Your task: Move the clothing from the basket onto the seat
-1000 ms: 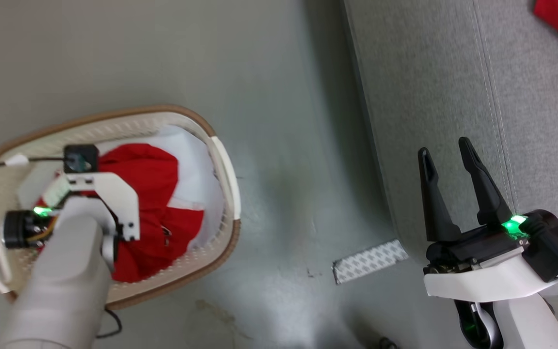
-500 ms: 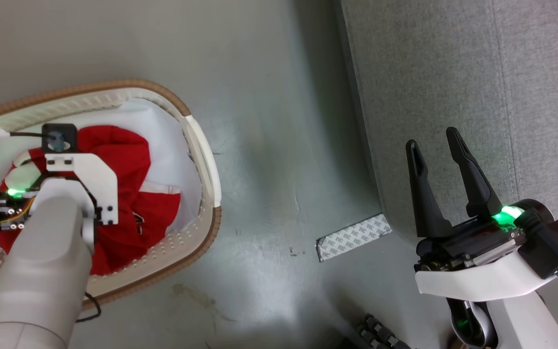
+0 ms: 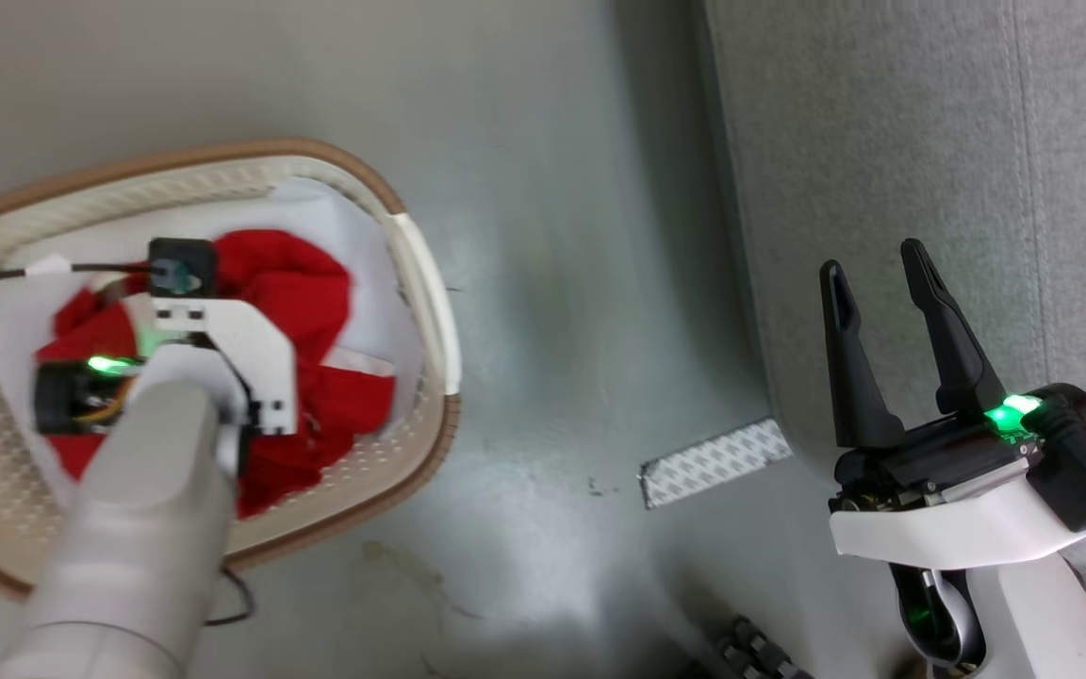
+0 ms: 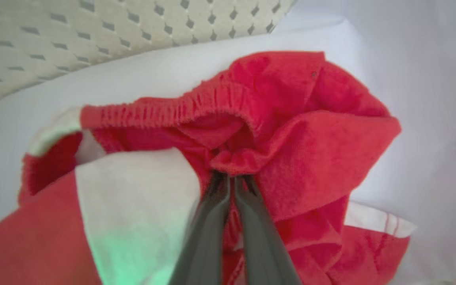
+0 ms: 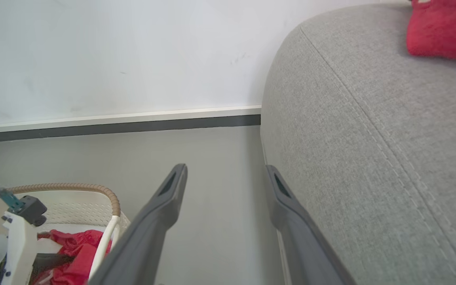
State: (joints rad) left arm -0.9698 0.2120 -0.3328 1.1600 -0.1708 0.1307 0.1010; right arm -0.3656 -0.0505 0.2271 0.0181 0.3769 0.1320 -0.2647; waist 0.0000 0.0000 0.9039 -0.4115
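Holding one crumpled bundle of red clothing (image 3: pixel 307 302) on a white sheet (image 3: pixel 354 226), the single basket (image 3: pixel 222 184) sits on the floor (image 3: pixel 552 283) near the seat (image 3: pixel 882 113). One more red piece (image 5: pixel 441 27) lies on the seat. The left gripper (image 4: pixel 230 180) has its jaws clamped on a fold of the bundle; the right gripper (image 3: pixel 871 259) has its jaws wide apart, empty.

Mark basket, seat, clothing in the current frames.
basket (image 3: pixel 435 311), head view, white side handle.
seat (image 3: pixel 882 141), head view, grey top surface.
clothing (image 4: pixel 311 158), left wrist view, red fold below the elastic waistband.
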